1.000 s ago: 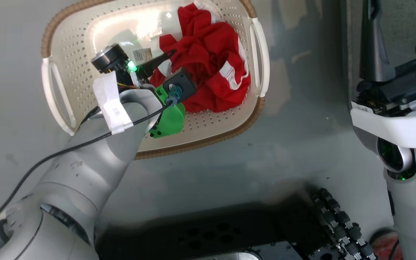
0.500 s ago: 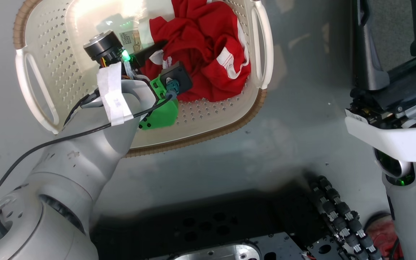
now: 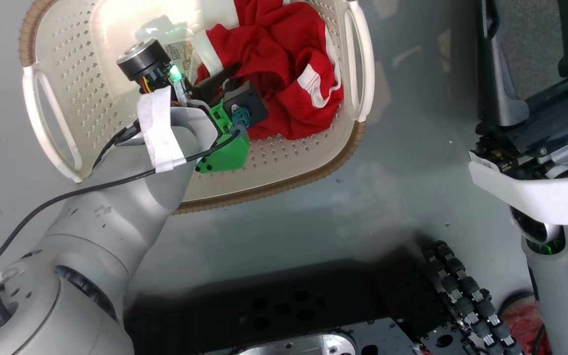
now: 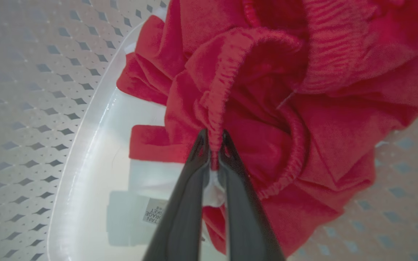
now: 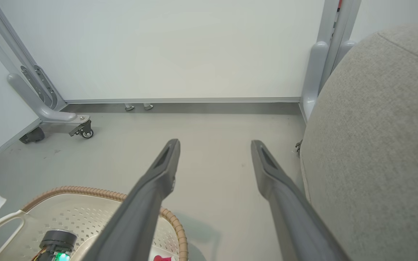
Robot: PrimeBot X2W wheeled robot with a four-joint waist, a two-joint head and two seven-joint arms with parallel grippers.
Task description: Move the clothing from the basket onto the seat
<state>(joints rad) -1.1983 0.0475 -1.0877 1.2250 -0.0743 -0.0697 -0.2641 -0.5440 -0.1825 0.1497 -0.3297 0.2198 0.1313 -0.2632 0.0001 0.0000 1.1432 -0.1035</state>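
The clothing [image 3: 284,64] lies as a crumpled red heap with white patches in the right half of the cream perforated basket [image 3: 67,88], which stands on the floor. My left gripper [image 3: 232,71] reaches into the basket and is shut on a gathered elastic edge of the clothing [image 4: 230,90]. In the left wrist view the two dark fingers [image 4: 191,188] pinch that red hem between their tips. My right gripper [image 5: 214,145] hangs open above the floor, nothing between its fingers. The grey fabric seat [image 5: 376,145] rises just to its right, and the basket's brown rim [image 5: 85,190] shows at lower left.
The floor is smooth grey. My dark base [image 3: 289,315] and a black cable chain [image 3: 461,296] lie along the bottom of the head view. A white wall panel with a castor-footed metal frame [image 5: 82,128] stands behind the basket.
My left gripper has gone from open to shut, pinching the red hem, and the fabric near it has bunched toward the fingers. The head camera shifted a little. The right gripper stays open.
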